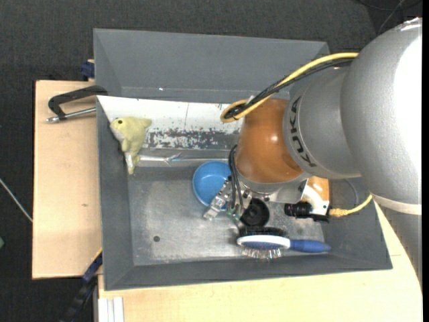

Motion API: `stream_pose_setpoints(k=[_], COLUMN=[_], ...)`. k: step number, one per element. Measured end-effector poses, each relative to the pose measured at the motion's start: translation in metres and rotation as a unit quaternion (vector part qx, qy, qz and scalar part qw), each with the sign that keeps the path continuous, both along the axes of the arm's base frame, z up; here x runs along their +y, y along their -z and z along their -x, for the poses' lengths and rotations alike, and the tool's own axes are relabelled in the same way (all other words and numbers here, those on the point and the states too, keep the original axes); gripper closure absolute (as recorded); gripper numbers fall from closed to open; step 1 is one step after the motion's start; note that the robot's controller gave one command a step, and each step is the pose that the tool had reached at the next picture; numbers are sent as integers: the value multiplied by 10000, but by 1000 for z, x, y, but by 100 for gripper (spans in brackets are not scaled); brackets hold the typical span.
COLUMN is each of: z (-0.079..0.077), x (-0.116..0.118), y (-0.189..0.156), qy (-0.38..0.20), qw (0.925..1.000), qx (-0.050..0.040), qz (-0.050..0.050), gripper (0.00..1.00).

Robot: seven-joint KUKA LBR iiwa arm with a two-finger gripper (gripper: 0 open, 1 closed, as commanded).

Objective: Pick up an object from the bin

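We see a blue bowl (pixel 209 181) near the middle of the bin (pixel 167 237), lying tipped so that its hollow faces up and to the left. Its right rim goes under the arm's orange cover (pixel 265 146). At the bowl's lower right edge there is a small pale piece; we cannot tell what kind of thing it is.

The gripper (pixel 234 203) comes down out of the orange cover right beside the bowl, at its lower right. Most of it is hidden by the cover and the dark parts of the wrist, so we cannot tell how far it is open, nor whether it has hold of anything.

Just to the right of the gripper we see a black round thing (pixel 255 213), and below that a blue brush (pixel 268 243) lying flat near the bin's front wall, its white-bristled head to the left and its blue handle pointing right. An orange-and-white thing (pixel 318 189) shows at the right, partly under the arm.

Well apart from all this, a yellow plush toy (pixel 131 138) rests in the bin's far left corner against the back wall.

The grey arm (pixel 375 113) reaches in from the right, with a yellow cable (pixel 295 76) looping over the cover.
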State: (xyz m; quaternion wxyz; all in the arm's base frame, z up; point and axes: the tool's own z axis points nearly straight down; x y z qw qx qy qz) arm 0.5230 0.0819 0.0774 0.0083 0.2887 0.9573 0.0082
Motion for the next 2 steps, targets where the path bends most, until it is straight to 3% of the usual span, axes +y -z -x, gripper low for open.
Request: stream_pose_setpoints(k=[1,2], z=[-3,-33], x=[3,26], y=[-117,-179], qy=[-218,-688], qw=[9997,9976], qx=[44,36], qz=[43,50], gripper=[100,100])
